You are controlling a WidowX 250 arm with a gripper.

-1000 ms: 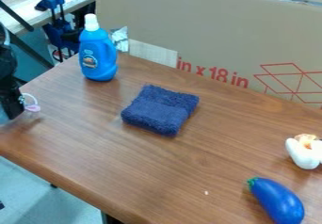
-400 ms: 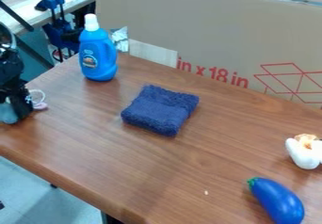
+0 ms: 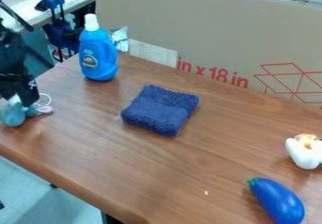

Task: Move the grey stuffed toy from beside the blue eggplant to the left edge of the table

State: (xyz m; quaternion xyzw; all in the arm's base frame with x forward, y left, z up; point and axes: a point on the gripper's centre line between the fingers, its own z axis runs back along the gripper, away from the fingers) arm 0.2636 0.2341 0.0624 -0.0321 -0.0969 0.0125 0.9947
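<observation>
The black gripper (image 3: 19, 98) is at the left edge of the camera view, low over the table's left end. Directly below it is a soft-looking teal thing (image 3: 14, 115), with a small pink piece (image 3: 44, 109) and a thin pale loop at its right side. Whether the gripper grasps the teal thing or only sits above it is not clear. A folded dark blue cloth (image 3: 160, 110) lies mid-table, to the right of the gripper. Behind and right of the gripper, a blue bottle (image 3: 98, 53) with a white cap stands upright.
A blue toy eggplant (image 3: 277, 202) with a green tip lies at the lower right of the wooden table (image 3: 144, 171). Above it, near the right edge, sits a white object (image 3: 304, 152) with an orange-tan top. A large cardboard sheet (image 3: 207, 30) stands along the back edge.
The gripper has come rightward into view, and lately its lower end has risen a little. The teal thing and its pink piece have shifted right as well. The cloth and bottle have kept their places.
</observation>
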